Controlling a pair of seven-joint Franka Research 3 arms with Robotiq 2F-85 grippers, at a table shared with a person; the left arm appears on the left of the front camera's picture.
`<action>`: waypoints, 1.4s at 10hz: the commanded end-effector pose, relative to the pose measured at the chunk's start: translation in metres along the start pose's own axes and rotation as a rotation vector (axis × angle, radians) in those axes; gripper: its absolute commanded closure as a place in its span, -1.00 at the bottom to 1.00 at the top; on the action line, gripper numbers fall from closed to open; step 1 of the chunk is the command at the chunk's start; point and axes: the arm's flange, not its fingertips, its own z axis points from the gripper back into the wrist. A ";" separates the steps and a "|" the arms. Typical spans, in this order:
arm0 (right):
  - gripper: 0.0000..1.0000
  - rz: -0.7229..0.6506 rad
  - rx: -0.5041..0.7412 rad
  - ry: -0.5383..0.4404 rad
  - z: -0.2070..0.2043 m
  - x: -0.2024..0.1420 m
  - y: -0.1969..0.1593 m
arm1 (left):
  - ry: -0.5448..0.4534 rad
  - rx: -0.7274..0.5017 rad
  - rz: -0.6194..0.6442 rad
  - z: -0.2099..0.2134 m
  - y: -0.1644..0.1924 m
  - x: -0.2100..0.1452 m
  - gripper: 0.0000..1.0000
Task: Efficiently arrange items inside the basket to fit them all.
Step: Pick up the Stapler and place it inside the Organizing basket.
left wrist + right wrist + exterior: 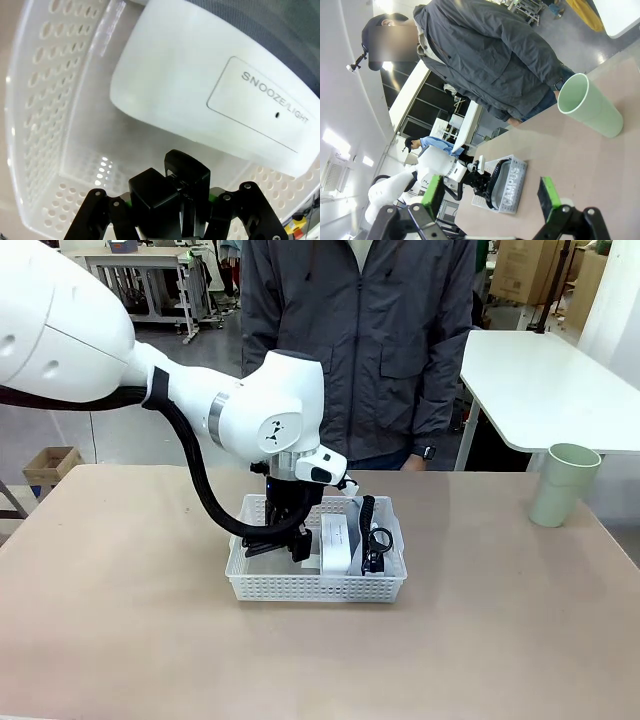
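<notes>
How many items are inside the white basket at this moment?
3. The white box stands in the middle, the grey pouch fills the right end, and the black stapler is at the left, held by the left gripper. The left arm may hide more.

Robotics lab or workshop: steel-frame workbenches [140, 262] at 11 o'clock, cardboard boxes [522, 270] at 1 o'clock, white table [545, 390] at 2 o'clock.

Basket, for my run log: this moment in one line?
left gripper: black stapler held in basket; right gripper: open; white box, grey pouch: inside; green cup: on table
</notes>
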 end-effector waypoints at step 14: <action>-1.00 0.007 0.013 -0.009 0.000 0.000 0.001 | -0.079 0.038 0.026 0.021 0.008 -0.006 -1.00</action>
